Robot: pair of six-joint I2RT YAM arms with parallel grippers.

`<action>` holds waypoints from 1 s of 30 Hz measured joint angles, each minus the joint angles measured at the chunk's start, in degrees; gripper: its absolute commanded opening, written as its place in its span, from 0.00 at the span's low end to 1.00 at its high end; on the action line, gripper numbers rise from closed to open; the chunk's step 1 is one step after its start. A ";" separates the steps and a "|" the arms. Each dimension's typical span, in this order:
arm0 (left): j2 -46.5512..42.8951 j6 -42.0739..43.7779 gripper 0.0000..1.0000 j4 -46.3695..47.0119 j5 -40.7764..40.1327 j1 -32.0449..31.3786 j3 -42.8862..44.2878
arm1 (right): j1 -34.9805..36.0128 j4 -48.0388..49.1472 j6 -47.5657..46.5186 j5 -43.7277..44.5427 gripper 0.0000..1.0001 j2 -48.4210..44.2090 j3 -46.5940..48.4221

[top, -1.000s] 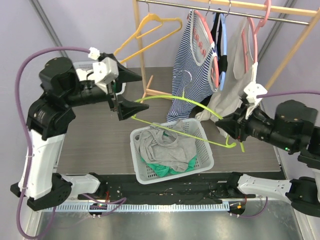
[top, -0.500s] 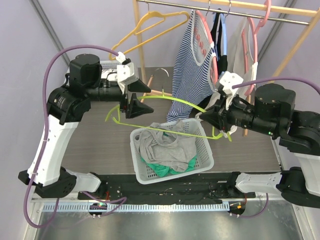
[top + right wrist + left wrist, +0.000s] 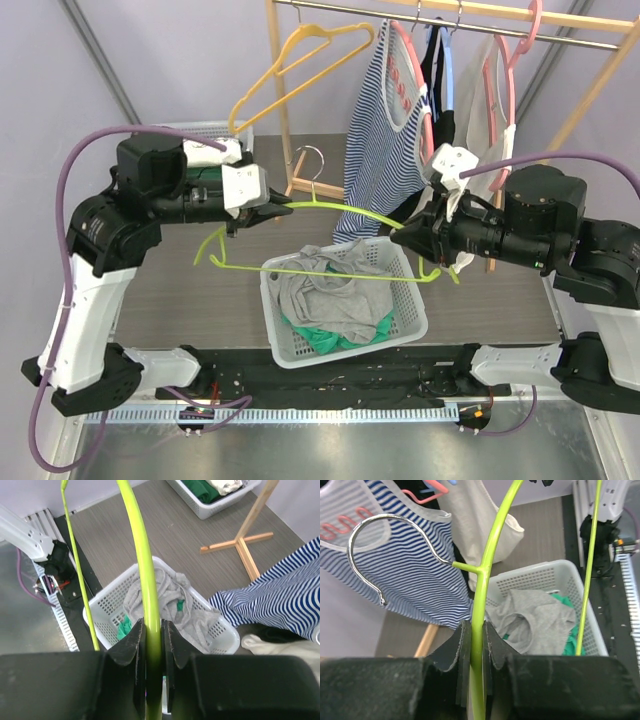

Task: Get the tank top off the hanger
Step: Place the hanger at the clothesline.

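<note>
The left fingers (image 3: 462, 652), wide open a second ago, now pinch the lime hanger (image 3: 480, 595). The right fingers (image 3: 137, 650) clamp its other shoulder. The hanger hangs bare, and the grey tank top (image 3: 335, 295) lies in the white basket (image 3: 415, 318) below, so removal looks done.

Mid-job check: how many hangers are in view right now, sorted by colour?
green hanger: 1
yellow hanger: 1
pink hangers: 2
blue hanger: 1
Total: 5
</note>
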 measured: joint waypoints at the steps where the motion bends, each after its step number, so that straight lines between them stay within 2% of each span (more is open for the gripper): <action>1: -0.48 1.16 0.00 0.04 -0.98 -0.17 0.00 | 0.02 0.46 0.17 -0.22 0.06 -0.04 -0.26; 2: -0.87 1.97 0.00 0.11 -1.86 -0.33 0.00 | 0.00 1.60 0.39 -0.48 0.11 -0.39 -1.11; 3: -1.29 2.93 0.00 0.26 -2.91 -0.42 0.00 | 0.00 2.89 0.90 -0.92 0.29 -0.92 -2.49; 5: -1.99 4.70 0.00 0.52 -4.59 -0.61 0.00 | 0.00 5.42 2.23 -1.62 0.46 -2.05 -5.31; 8: -2.56 7.02 0.00 0.59 -6.97 -0.79 0.07 | -0.07 9.11 4.50 -2.45 0.56 -4.17 -8.68; 11: -2.36 8.46 0.00 0.59 -8.07 -0.79 1.38 | -0.09 12.07 6.47 -3.93 0.60 -6.56 -10.75; 17: -3.67 9.88 0.00 1.73 -8.41 -0.81 2.27 | -0.09 15.91 10.25 -7.34 0.61 -9.62 -12.11; 20: -8.57 12.20 0.00 6.49 -8.59 -0.79 -4.31 | -0.11 16.90 12.37 -8.81 0.61 -10.78 -12.37; 24: -17.97 17.25 0.00 14.12 -9.35 -0.79 -17.92 | -0.11 18.12 15.04 -10.29 0.60 -11.89 -12.39; 30: -22.23 21.24 0.00 22.36 -9.66 -0.76 -22.14 | -0.11 19.32 17.62 -11.52 0.60 -11.74 -12.31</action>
